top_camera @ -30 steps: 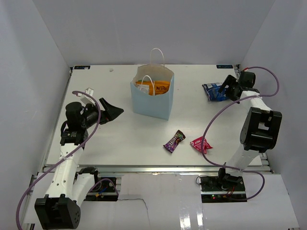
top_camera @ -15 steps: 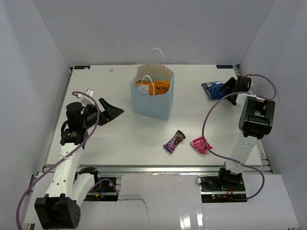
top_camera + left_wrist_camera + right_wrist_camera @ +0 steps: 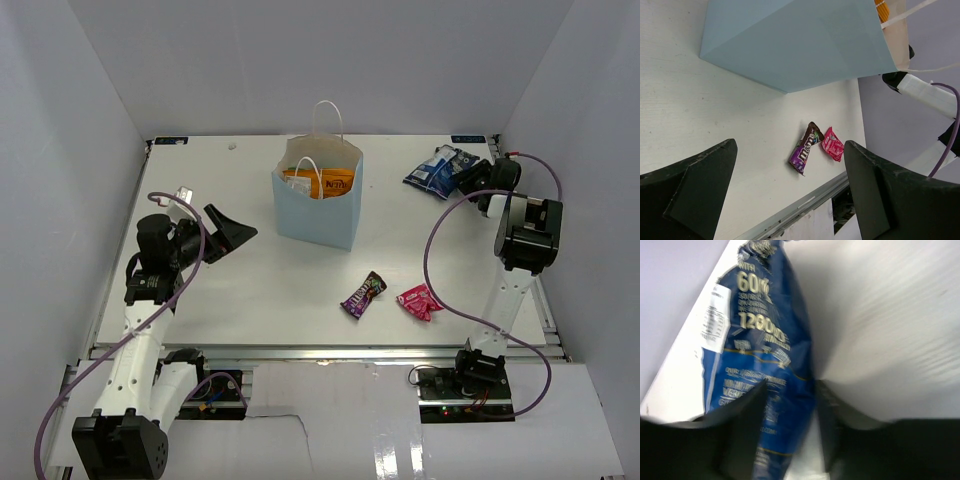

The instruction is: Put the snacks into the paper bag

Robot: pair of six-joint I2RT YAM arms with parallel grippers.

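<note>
The pale blue paper bag [image 3: 315, 215] stands upright at mid-table with an orange chip bag [image 3: 322, 182] showing inside it. A small purple packet [image 3: 363, 294] and a pink-red packet [image 3: 420, 301] lie on the table in front of it. At the far right, my right gripper [image 3: 462, 178] is closing on the blue-white snack bag [image 3: 435, 170]. In the right wrist view the blue bag [image 3: 760, 355] lies at the still-open fingers of that gripper [image 3: 790, 420]. My left gripper [image 3: 228, 232] hangs open to the left of the paper bag, nothing in it. The left wrist view shows the paper bag [image 3: 795, 45], the purple packet [image 3: 806, 148] and the pink-red packet [image 3: 832, 144] beyond the open left gripper [image 3: 790, 190].
White walls close the table on the left, back and right. A metal rail [image 3: 320, 350] runs along the near edge. The right arm's upright link [image 3: 527, 235] stands close to the right wall, with its purple cable [image 3: 432, 250] looping over the table's right side.
The right gripper has partly closed at the blue-white bag, and the bag has shifted up and to the left, now tilted. The left arm has stayed where it was.
</note>
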